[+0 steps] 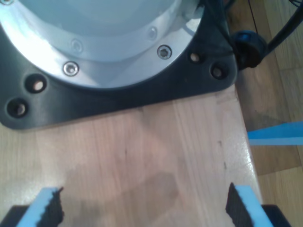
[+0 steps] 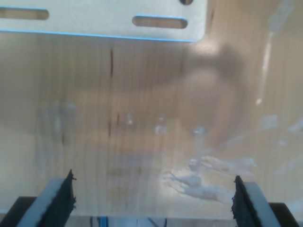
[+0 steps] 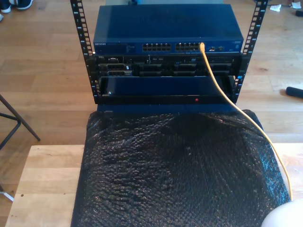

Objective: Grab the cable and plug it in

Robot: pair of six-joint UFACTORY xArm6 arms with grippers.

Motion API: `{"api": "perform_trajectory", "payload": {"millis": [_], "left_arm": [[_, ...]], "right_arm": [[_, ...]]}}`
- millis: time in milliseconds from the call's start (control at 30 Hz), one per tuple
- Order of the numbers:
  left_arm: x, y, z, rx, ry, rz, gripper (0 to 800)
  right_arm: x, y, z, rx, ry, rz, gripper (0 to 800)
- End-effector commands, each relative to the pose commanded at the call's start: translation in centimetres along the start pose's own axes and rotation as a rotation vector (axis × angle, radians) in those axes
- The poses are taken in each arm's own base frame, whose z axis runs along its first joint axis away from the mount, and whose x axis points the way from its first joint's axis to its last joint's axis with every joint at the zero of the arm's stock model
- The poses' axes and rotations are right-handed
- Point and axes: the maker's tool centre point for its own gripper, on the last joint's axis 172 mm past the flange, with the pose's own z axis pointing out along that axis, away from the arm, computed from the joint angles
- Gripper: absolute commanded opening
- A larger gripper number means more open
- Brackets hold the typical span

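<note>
My first gripper: fingers spread wide apart, nothing between them; they hang over the pale wooden desk, near its edge.
Ahead of my first gripper: a round silver metal arm base bolted on a black mounting plate that sits on the desk; beyond the desk edge, wood floor with a strip of blue tape.
My second gripper: fingers also wide open and empty, black-padded, above a glossy, smeared stretch of wooden desk.
Ahead of my second gripper: a flat silver metal bracket with slotted holes, lying on the desk.
Thin yellow-orange network cable: in the exterior view its tip sits in a port towards the right end of the blue network switch on top of the black equipment rack; whether it is fully seated I cannot tell. From there it slopes down to that view's right, across the crinkled black plastic sheet, towards the lower right corner.
Black sheet: covers the middle of the desk in front of the rack.
</note>
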Motion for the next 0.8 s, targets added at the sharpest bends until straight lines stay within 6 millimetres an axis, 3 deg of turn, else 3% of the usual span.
{"api": "perform_trajectory", "payload": {"millis": [800], "left_arm": [[0.00, 0.00, 0.00, 0.000, 0.000, 0.000, 800]], "right_arm": [[0.37, -0.40, 0.46, -0.003, 0.005, 0.026, 800]]}}
